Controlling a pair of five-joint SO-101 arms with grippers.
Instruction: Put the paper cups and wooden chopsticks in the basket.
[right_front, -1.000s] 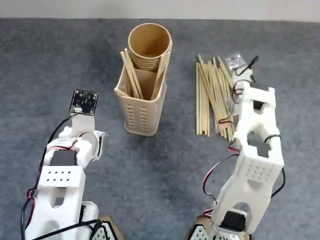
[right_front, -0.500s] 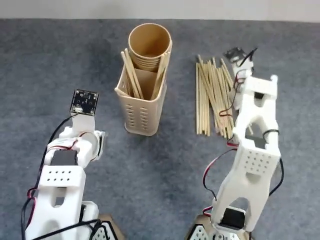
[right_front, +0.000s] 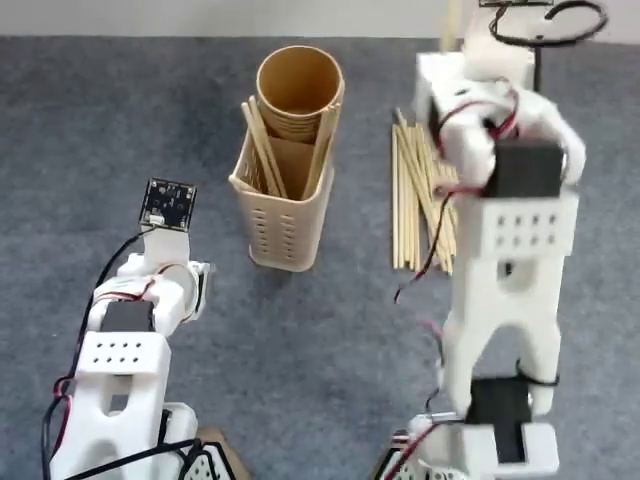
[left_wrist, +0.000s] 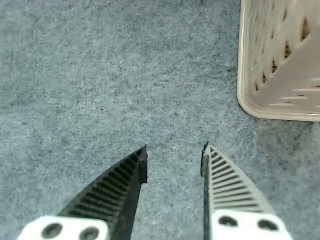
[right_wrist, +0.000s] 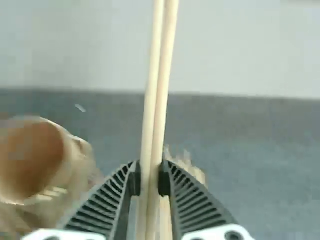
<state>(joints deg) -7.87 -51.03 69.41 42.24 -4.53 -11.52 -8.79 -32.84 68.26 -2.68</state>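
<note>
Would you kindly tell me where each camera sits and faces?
High view: fixed above, looking down on table, basket, left arm and right arm.
Left wrist view: on the left arm, facing down at table past the open left gripper.
Right wrist view: on the right arm, facing level toward the wall past the right gripper clamping chopsticks.
Shared: high and left wrist views show the basket.

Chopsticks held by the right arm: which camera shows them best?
The right wrist view: the two chopsticks sit clamped between its fingers. The high view catches a short stretch at its top edge; the left wrist view faces carpet and basket.
</note>
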